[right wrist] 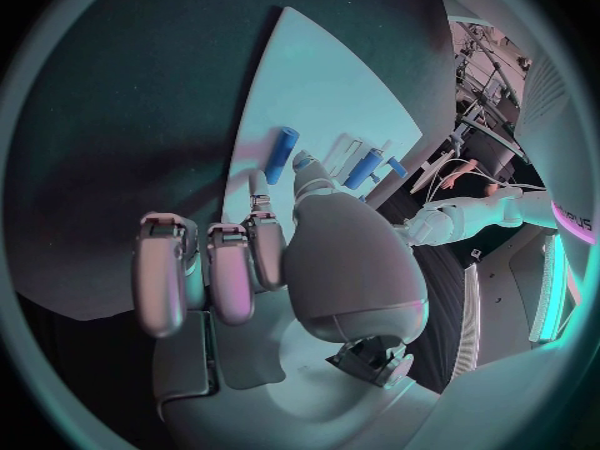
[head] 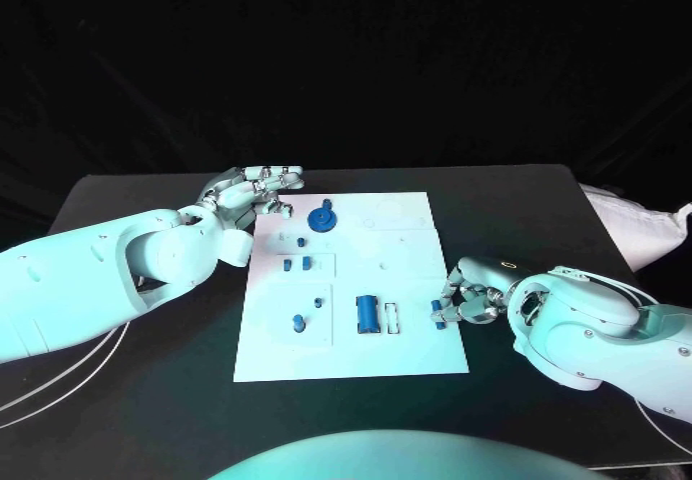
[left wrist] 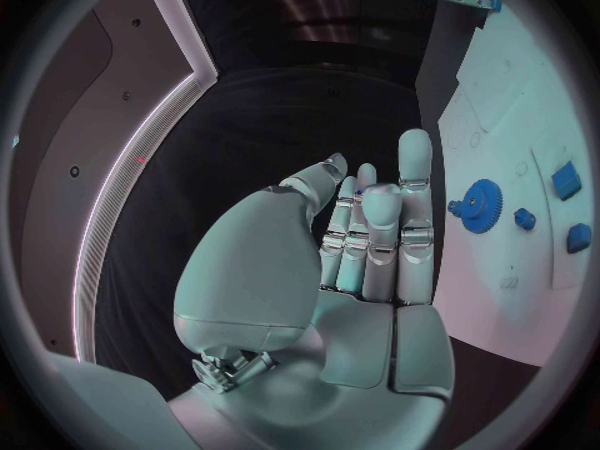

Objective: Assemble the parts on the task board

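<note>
Task board at mid-tabletop, blue parts on it.
Your left robot hand holds nothing, fingers apart; right robot hand pinches a small blue part, partly hidden.

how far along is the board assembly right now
Well along, by the look of it. A blue gear sits at the task board's far end, possibly already seated. The right hand pinches a small blue part at the board's right edge. The left hand, holding nothing, hovers off the far left corner. Several blue pieces, including a long cylinder, look in place.
</note>
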You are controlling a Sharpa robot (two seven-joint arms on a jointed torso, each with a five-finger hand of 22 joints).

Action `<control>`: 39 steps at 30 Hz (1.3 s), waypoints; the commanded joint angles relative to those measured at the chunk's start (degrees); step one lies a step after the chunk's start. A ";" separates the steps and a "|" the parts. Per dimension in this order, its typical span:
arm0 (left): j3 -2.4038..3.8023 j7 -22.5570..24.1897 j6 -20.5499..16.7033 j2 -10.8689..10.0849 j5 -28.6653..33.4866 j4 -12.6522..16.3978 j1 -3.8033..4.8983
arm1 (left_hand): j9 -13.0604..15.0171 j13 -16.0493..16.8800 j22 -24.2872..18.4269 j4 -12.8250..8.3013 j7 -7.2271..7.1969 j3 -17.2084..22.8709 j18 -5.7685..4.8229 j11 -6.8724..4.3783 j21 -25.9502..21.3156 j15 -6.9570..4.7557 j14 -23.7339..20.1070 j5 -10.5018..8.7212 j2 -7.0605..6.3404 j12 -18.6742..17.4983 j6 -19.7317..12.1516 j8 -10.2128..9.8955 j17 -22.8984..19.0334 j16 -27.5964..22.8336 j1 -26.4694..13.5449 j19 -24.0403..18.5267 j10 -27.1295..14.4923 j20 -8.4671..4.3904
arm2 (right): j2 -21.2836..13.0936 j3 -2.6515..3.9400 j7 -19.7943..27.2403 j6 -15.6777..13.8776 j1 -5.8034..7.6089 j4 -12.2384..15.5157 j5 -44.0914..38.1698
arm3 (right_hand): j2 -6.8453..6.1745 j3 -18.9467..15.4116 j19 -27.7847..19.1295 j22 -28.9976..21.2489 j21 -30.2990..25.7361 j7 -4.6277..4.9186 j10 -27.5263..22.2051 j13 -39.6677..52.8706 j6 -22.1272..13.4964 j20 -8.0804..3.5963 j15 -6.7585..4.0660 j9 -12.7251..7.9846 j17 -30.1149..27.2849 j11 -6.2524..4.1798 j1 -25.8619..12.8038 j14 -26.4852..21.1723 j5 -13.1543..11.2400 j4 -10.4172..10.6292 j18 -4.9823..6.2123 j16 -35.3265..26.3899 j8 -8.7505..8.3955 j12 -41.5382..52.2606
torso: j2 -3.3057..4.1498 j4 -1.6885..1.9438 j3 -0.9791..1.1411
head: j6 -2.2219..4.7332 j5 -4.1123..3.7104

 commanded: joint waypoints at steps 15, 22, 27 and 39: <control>0.03 0.09 1.26 -0.26 -0.25 0.22 0.00 | -0.07 -0.07 -0.10 -0.34 -0.09 0.11 0.99 0.04 -0.26 0.03 -0.50 0.28 -0.18 0.39 -0.28 -0.10 -0.06 -0.05 0.10 -0.33 -0.25 -0.06 | 2.67 -0.13 -0.61 9.56 -1.09 -1.14 -14.93 | -0.43 5.96 0.76 3.35 0.51 -0.19 0.62 6.10 1.59 -0.38 -0.38 0.41 9.79 -0.66 6.55 4.89 -9.38 -4.98 -0.76 0.68 -0.81 0.59 | -0.02 -0.06 0.02 | -0.28 0.41; 0.03 0.03 1.29 -0.34 -0.32 0.24 0.00 | -0.04 -0.06 -0.10 -0.36 -0.09 0.12 0.99 0.04 -0.28 0.04 -0.47 0.28 -0.14 0.51 -0.24 -0.03 0.01 0.04 0.05 -0.34 -0.26 -0.05 | 3.26 -0.14 -0.67 10.54 -1.19 -1.41 -16.18 | -0.60 7.06 0.73 3.32 0.48 -0.23 0.62 6.11 1.86 -0.35 -0.36 0.44 9.81 -0.71 5.46 4.89 -7.33 -4.72 -0.75 0.67 -1.10 0.49 | 0.00 -0.10 0.03 | -0.23 0.17; 0.03 0.01 1.25 -0.38 -0.40 0.35 0.00 | -0.03 -0.06 -0.10 -0.36 -0.09 0.13 1.00 0.04 -0.28 0.04 -0.49 0.28 -0.12 0.53 -0.23 -0.02 -0.04 0.02 0.04 -0.34 -0.27 -0.04 | 3.88 -0.15 -0.80 9.94 -1.30 -1.76 -15.83 | -0.40 9.68 0.77 3.37 0.50 -0.43 0.60 6.10 2.16 -0.49 -0.56 0.49 9.84 -0.93 4.59 4.89 -0.62 -4.40 -0.74 0.65 -1.50 0.31 | -0.02 -0.06 0.04 | -0.34 0.13; 0.03 0.03 1.19 -0.43 -0.53 0.43 0.00 | -0.02 -0.06 -0.09 -0.39 -0.12 0.16 1.00 0.03 -0.29 0.04 -0.51 0.29 -0.07 0.56 -0.19 0.02 -0.10 0.02 0.06 -0.33 -0.28 -0.04 | 3.62 -0.12 -0.77 -2.33 -1.34 -0.68 -7.57 | 0.77 18.85 1.11 3.94 0.89 -0.78 0.85 6.06 2.78 -0.81 -0.83 1.30 9.79 -1.28 3.41 4.89 1.52 -5.57 -0.88 0.57 -1.50 0.07 | -0.09 -0.03 0.04 | -0.33 0.07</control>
